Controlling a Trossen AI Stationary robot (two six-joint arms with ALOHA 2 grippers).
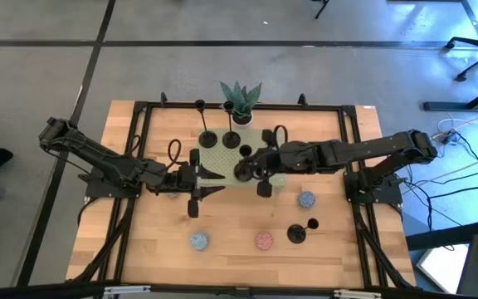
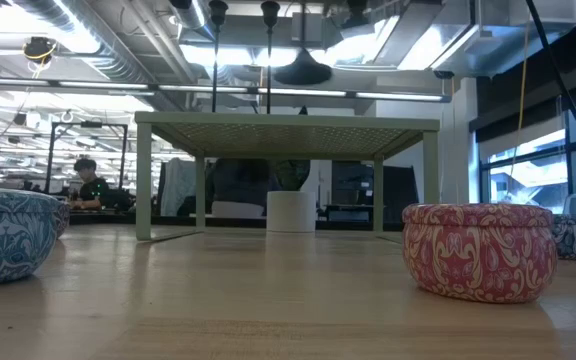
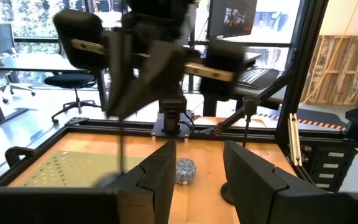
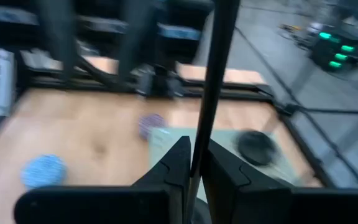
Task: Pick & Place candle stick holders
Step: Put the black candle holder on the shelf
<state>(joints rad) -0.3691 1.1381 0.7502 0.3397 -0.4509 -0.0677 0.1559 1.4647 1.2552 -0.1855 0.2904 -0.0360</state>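
Four black candle stick holders show. Two stand on their bases at the far side of the green perforated shelf (image 1: 214, 158), one (image 1: 208, 137) left of the other (image 1: 232, 138). A third (image 1: 297, 233) stands on the table at the near right. My right gripper (image 4: 196, 165) is shut on the fourth holder (image 1: 243, 172) over the shelf's middle. My left gripper (image 3: 197, 177) is open and empty at the shelf's left side, and also shows in the high view (image 1: 193, 178). My right gripper pinches the holder's thin stem (image 4: 207, 93) between its two fingers. The fingers come level from the table's right side and lie across the stem. The holder stands upright in the hold, and its round base (image 2: 303, 70) hangs clear above the shelf top.
A potted plant (image 1: 239, 100) stands behind the shelf. Patterned round tins sit on the table: a red one (image 1: 263, 241), a blue one (image 1: 198, 241) and another blue one (image 1: 306, 199). A black frame (image 1: 139, 112) edges the table.
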